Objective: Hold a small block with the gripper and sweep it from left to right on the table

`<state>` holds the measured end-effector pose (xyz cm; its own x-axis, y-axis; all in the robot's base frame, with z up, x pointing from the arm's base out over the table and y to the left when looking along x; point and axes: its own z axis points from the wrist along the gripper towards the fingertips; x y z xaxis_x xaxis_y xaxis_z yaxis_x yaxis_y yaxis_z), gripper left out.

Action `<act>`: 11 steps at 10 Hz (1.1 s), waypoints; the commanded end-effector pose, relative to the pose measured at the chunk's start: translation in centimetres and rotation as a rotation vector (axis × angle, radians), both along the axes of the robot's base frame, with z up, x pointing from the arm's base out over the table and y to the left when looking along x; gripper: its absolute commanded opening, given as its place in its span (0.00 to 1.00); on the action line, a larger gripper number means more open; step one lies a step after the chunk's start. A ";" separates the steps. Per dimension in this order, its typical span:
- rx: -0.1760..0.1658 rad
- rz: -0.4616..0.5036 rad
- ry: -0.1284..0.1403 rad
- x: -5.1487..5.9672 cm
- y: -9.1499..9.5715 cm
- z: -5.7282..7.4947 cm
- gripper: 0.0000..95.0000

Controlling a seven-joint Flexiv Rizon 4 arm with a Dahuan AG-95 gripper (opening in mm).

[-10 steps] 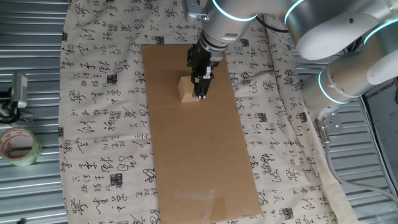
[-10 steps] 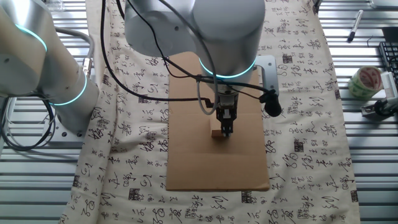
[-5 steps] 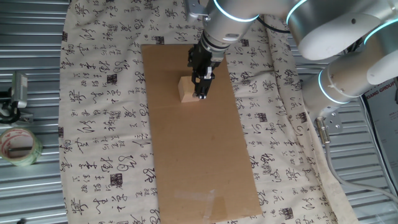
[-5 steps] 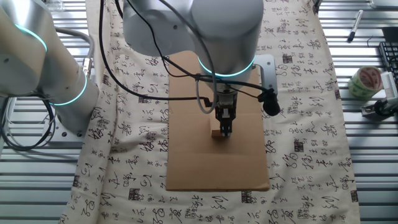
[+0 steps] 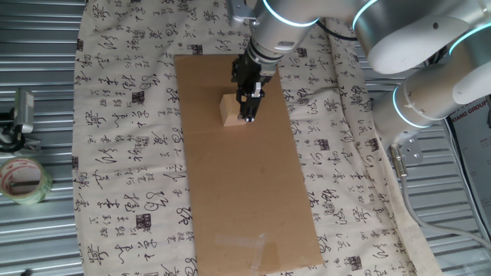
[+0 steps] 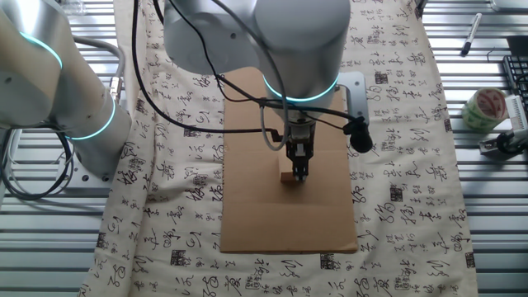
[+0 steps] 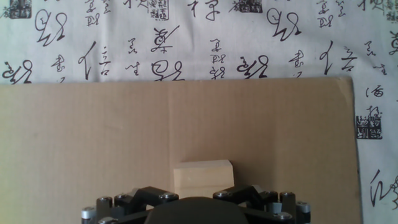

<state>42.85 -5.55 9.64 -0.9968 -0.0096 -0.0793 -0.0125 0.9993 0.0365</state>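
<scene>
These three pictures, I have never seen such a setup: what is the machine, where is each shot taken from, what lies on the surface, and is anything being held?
The machine is a silver-grey robot arm with glowing cyan rings. At its end is a narrow black pincer with two fingers.

Two pictures come from fixed cameras looking at the table from different sides. The third comes from a camera on the hand, looking along the fingers.

On the table lies a cream cloth printed with black calligraphy, and on that a long brown cardboard sheet. A tape roll sits off to the side on the ribbed metal.

The pincer stands at a small pale wooden block on the cardboard. It appears closed on the block, though the fingertips are hidden in the hand view.
</scene>
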 end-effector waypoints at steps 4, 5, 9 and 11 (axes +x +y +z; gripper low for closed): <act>-0.093 0.080 -0.007 0.0 0.0 0.0 1.00; -0.090 0.083 0.003 0.0 0.0 0.0 1.00; -0.038 0.107 0.016 0.0 0.0 0.0 1.00; 0.004 0.093 0.021 0.0 0.0 0.0 1.00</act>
